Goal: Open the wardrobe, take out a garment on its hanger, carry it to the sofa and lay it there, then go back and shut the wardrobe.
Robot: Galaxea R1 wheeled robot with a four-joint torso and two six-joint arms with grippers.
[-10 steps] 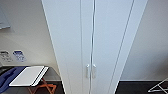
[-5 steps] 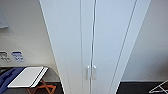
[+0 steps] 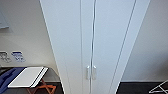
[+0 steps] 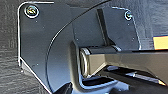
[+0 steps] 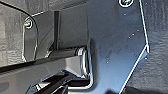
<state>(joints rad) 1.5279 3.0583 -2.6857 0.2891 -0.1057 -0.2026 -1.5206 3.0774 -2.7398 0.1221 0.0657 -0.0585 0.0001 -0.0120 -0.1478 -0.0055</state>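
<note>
Directly ahead, the wardrobe (image 3: 100, 45) is seen shut: smooth white doors, two slim bar handles (image 3: 90, 72) side by side; finger state cannot be told.

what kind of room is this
Probably a bedroom or hotel-style room. A tall white wardrobe with both doors shut stands against a pale wall, a folding luggage rack with crossed orange legs sits to its left, and what looks like a hanger lies on the dark floor.

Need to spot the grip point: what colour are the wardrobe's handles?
White, like the doors; the handles show best in the head view.
</note>
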